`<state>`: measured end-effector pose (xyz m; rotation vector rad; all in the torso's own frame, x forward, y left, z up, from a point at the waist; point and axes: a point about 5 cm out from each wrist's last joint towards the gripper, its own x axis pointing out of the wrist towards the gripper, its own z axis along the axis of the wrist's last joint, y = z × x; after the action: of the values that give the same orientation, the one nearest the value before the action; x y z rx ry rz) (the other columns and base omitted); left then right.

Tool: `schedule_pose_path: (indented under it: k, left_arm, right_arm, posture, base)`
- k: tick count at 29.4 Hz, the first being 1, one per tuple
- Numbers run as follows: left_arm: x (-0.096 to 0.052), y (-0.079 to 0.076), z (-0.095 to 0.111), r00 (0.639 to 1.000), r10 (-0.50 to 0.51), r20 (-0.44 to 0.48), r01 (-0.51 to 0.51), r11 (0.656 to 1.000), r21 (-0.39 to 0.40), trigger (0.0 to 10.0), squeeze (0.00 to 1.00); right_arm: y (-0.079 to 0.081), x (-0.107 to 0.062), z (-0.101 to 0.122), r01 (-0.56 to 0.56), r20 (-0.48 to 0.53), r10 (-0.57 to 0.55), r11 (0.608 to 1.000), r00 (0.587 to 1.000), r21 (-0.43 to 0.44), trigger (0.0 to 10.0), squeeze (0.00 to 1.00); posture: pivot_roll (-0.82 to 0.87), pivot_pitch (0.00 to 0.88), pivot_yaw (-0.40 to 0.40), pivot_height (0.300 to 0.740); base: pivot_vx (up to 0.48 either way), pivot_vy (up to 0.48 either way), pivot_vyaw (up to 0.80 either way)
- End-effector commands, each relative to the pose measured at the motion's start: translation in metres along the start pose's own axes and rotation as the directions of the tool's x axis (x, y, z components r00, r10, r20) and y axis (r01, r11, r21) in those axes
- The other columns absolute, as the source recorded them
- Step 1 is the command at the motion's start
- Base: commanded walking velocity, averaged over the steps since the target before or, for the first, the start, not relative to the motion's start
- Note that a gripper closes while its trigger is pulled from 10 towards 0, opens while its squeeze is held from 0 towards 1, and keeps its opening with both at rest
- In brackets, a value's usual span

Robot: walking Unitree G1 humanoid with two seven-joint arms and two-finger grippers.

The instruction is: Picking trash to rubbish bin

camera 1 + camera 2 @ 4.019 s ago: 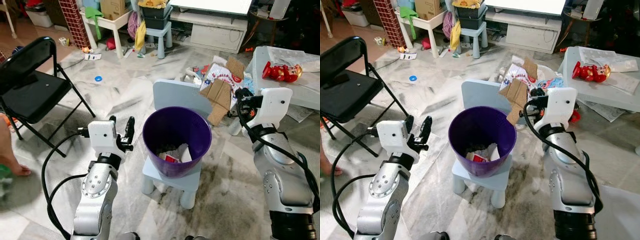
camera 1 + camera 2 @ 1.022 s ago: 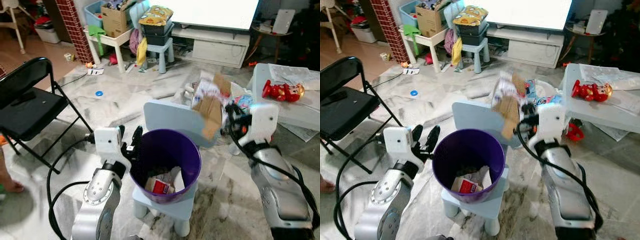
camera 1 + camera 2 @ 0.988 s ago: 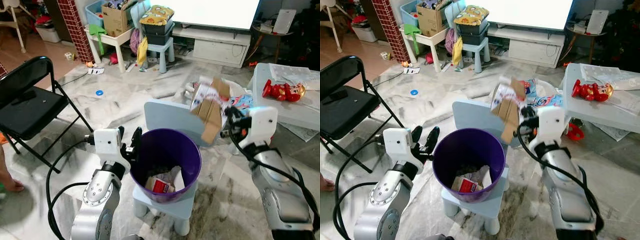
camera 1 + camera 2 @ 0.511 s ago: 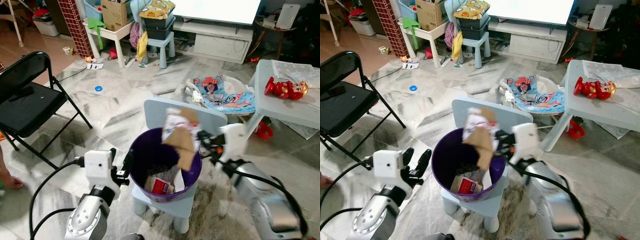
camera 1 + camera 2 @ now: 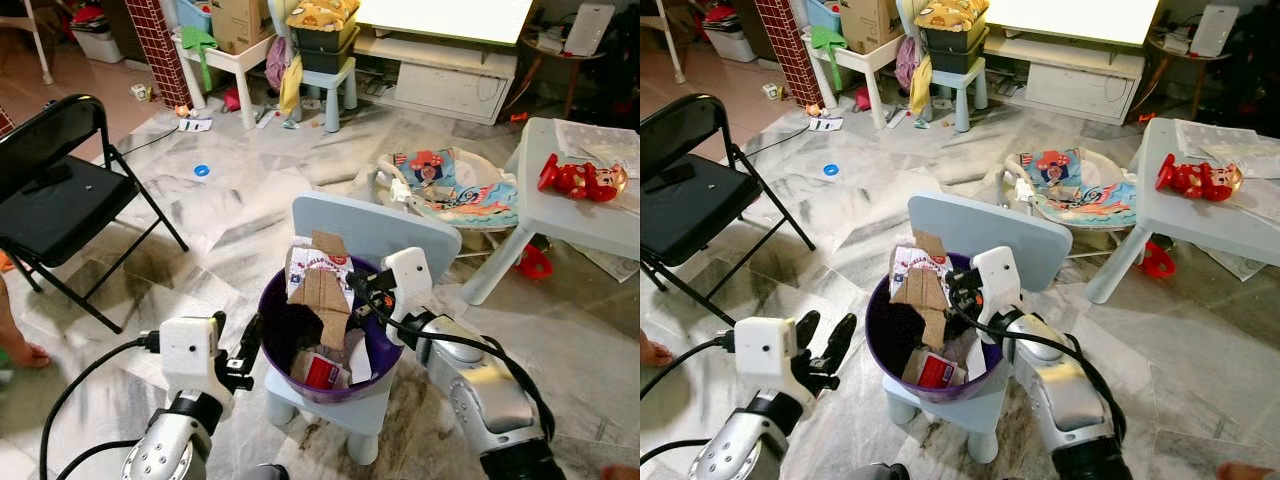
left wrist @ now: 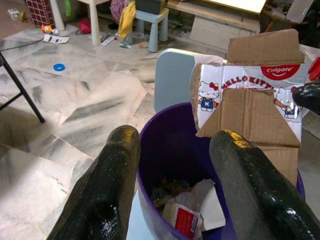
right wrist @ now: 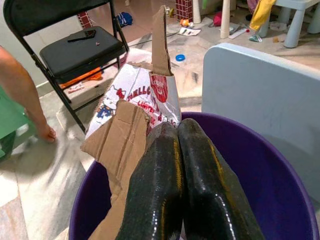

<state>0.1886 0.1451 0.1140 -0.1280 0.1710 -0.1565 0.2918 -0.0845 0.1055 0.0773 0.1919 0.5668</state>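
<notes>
The right gripper [image 5: 352, 291] hangs over the mouth of the purple bin [image 5: 275, 345], its fingers [image 7: 177, 170] pressed tight together on one flattened cardboard box [image 5: 318, 290], a printed toothpaste carton with torn brown flaps. The box sits upright, its lower edge inside the rim and its top well above it. The bin stands on the seat of a small pale-blue child's chair [image 5: 375, 225]. The left gripper [image 5: 238, 362] waits just beside the bin's outer wall, its two fingers [image 6: 107, 185] spread wide around nothing.

What worries me is the box's size: let go at this angle, I'd guess a flap could catch the rim and the sheet tip out onto the floor, or wedge across the opening. A hard push might also rock the bin off the little chair, since it only rests there.

Counting: one bin, one cardboard box in the grip, and a few pieces already in the bottom, a red packet [image 5: 322, 372] and some white paper; I can't number them exactly. One black folding chair [image 5: 60, 195] stands off to the left
</notes>
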Motion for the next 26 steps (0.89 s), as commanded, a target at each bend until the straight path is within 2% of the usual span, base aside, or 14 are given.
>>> schedule_pose_path:
  k: [1,7,18,19,20,22,26]
  left_arm:
    - [-0.003,0.001,0.002,1.000,-0.002,0.002,0.002,1.000,0.006,10.0,0.00]
    - [-0.003,-0.001,0.002,1.000,-0.005,-0.006,0.005,1.000,0.008,10.0,0.00]
    - [0.013,0.001,0.014,0.999,0.004,0.038,-0.006,0.999,0.040,10.0,0.00]
    - [0.020,0.002,0.018,0.998,0.023,0.054,-0.026,0.998,0.049,10.0,0.00]
    - [0.020,0.002,0.018,0.998,0.023,0.054,-0.026,0.998,0.049,10.0,0.00]
    - [0.037,0.001,0.028,0.994,0.053,0.091,-0.058,0.997,0.052,10.0,0.00]
    - [0.046,-0.005,0.033,0.993,0.034,0.113,-0.039,0.998,0.040,10.0,0.00]
  right_arm:
    - [-0.002,0.001,0.002,0.013,0.013,-0.014,1.000,1.000,0.009,10.0,1.00]
    - [-0.007,0.002,0.001,0.038,0.049,-0.038,0.999,0.998,0.005,10.0,1.00]
    - [-0.021,-0.009,0.017,0.110,0.143,-0.106,0.994,0.984,-0.024,10.0,1.00]
    - [-0.025,-0.013,0.025,0.132,0.178,-0.125,0.991,0.976,-0.032,10.0,1.00]
    - [-0.025,-0.013,0.025,0.132,0.178,-0.125,0.991,0.976,-0.032,10.0,1.00]
    - [-0.037,-0.025,0.045,0.196,0.261,-0.176,0.979,0.949,-0.054,10.0,1.00]
    - [-0.047,-0.036,0.059,0.252,0.312,-0.220,0.966,0.924,-0.064,10.0,1.00]
  posture:
    - [0.16,0.133,-0.008,0.740]
    - [0.15,0.132,-0.004,0.740]
    - [0.13,0.121,-0.004,0.740]
    - [0.11,0.114,-0.003,0.740]
    - [0.11,0.114,-0.003,0.740]
    - [0.09,0.102,-0.001,0.740]
    - [0.08,0.096,0.001,0.740]
  base:
    - [0.000,0.000,0.00]
    - [0.000,0.000,0.00]
    - [0.000,0.000,0.00]
    - [0.000,0.000,0.00]
    - [0.000,0.000,0.00]
    - [0.000,0.000,0.00]
    - [0.000,0.000,0.00]
